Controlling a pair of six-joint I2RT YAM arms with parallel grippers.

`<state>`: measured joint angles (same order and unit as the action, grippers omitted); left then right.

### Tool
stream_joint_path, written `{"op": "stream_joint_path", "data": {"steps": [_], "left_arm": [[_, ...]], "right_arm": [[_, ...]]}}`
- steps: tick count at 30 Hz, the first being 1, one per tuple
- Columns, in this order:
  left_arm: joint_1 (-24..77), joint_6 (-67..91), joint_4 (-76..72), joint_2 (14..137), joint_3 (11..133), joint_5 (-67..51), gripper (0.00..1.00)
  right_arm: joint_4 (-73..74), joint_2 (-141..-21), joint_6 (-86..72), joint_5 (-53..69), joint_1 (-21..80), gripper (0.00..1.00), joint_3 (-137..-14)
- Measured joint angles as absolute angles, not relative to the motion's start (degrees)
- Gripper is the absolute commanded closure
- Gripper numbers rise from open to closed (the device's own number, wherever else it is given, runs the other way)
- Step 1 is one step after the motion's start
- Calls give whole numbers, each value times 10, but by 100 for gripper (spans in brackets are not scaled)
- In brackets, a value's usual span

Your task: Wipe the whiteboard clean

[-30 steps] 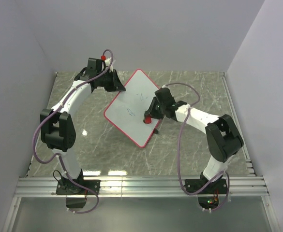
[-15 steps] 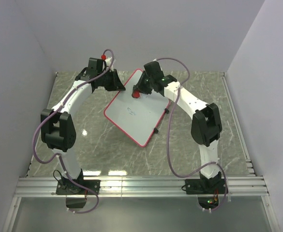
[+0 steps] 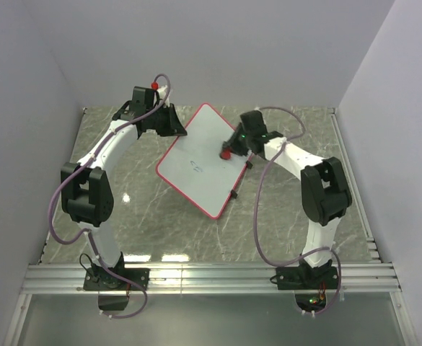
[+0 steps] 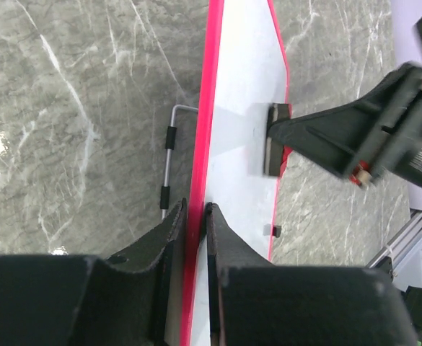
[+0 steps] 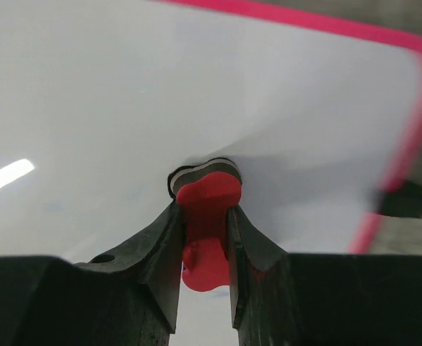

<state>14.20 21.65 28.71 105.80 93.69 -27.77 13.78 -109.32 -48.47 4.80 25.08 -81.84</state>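
Left fingers point(image 4: 169, 234) pinched the edge of the red-framed white whiteboard point(image 4: 243, 94), steadying it; right fingers point(image 5: 156, 249) clamped the red bow-shaped eraser point(image 5: 209, 193) against its surface.

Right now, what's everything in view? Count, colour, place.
whiteboard: 1, white with red frame, lying diagonally at mid-table
blue scribble: 1 faint patch, blue, middle of the whiteboard
eraser: 1, red, against the board near its right edge
table: 1, grey marble, under everything
aluminium rail: 1, silver, along the near edge
left gripper: 1, black, clamped on the whiteboard's far-left frame edge
right gripper: 1, black, closed on the eraser
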Motion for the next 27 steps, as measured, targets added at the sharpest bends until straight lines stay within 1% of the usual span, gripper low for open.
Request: {"op": "stream_joint_path", "data": {"steps": [4,9,13,17,22,24,27], "left_arm": [[143,216,288,1056,941,-284,100],[146,216,295,1056,949,-286,100],[146,216,295,1056,949,-285,100],[148,216,295,1056,950,-281,100],[156,212,300,1056,958,-273,100],[158,209,303,1057,962,-271,100],[159,207,310,1059,966,-269,100]], "right_arm": [[134,-1076,-475,32,213,100,-735],[153,-1078,-468,23,209,100,-738],[214,-1107,-464,19,212,100,-808],[258,-1155,-470,26,220,100,-933],[263,-1203,-495,45,245,100,-1073],[261,-1207,-507,54,256,100,-1097],[252,-1207,-522,57,268,100,-1097]]}}
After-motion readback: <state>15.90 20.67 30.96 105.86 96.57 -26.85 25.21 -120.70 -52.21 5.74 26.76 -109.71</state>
